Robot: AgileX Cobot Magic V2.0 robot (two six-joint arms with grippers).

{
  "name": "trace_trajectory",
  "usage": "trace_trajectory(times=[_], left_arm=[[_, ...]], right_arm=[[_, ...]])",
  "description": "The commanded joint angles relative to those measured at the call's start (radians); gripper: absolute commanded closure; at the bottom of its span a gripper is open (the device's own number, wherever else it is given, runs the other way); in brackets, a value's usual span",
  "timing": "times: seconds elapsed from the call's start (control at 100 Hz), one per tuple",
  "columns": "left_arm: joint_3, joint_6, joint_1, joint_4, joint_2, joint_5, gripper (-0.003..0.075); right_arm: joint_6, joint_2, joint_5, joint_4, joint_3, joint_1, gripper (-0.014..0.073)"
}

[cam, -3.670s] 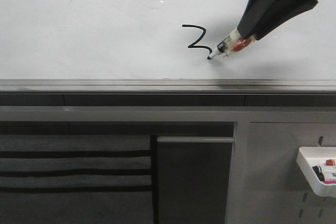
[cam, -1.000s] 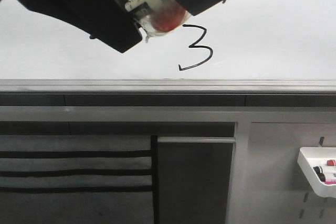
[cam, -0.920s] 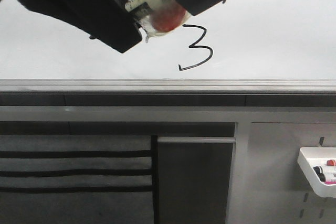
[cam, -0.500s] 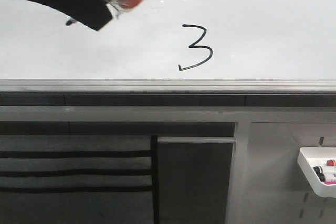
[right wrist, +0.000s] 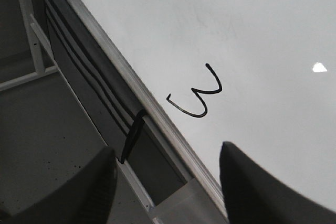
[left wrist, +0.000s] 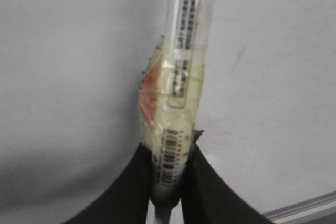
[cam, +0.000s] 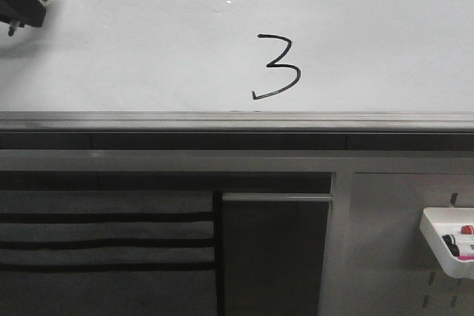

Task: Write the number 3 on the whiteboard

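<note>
The number 3 (cam: 278,68) is drawn in thin black ink, with a hooked lower tail, on the glossy whiteboard (cam: 148,49). It also shows in the right wrist view (right wrist: 198,95). My left gripper (cam: 22,1) is at the far left edge of the front view, well left of the digit. It is shut on a marker (left wrist: 181,77) wrapped in clear tape with a red patch, which shows between the black fingers (left wrist: 170,153). My right gripper (right wrist: 165,156) is open and empty, hanging over the board's rail near the digit. It is out of the front view.
A grey metal rail (cam: 237,120) runs along the board's near edge. Below it are dark slotted panels (cam: 104,242) and a grey pegboard panel (cam: 385,257) with a white tray (cam: 437,246) holding markers at the lower right.
The 3 got its lower tail. The marker then moved left across the board in my left gripper to the far left edge. The right arm left the front view.
</note>
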Motion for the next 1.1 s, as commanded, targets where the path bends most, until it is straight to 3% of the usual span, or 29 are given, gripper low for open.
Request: trace_trajectory(times=[0.0, 0.39, 0.49, 0.64, 0.71, 0.85, 1.09], left_arm=[[-0.024, -0.011, 0.003, -0.027, 0.005, -0.071, 0.0738], [-0.026, -0.011, 0.003, -0.028, 0.05, -0.072, 0.0716], [-0.026, -0.011, 0.003, -0.028, 0.05, -0.072, 0.0598], [-0.03, -0.011, 0.003, -0.011, 0.043, -0.056, 0.033], [-0.03, -0.011, 0.003, 0.005, 0.016, -0.033, 0.0267], [-0.03, -0.011, 0.003, 0.07, -0.092, 0.09, 0.0283], [-0.03, -0.011, 0.003, 0.174, -0.362, 0.415, 0.0328]], right_arm=[[0.002, -0.017, -0.049, 0.017, -0.028, -0.007, 0.021], [0.002, -0.017, -0.049, 0.017, -0.028, -0.007, 0.021], [0.002, -0.017, -0.049, 0.025, -0.028, -0.007, 0.021], [0.049, -0.017, -0.019, 0.031, -0.028, -0.009, 0.021], [0.11, -0.022, 0.021, 0.031, -0.028, -0.019, 0.0211], [0.285, -0.05, 0.14, -0.014, -0.028, -0.07, 0.0211], [0.643, -0.154, 0.41, -0.277, -0.03, -0.175, 0.0211]])
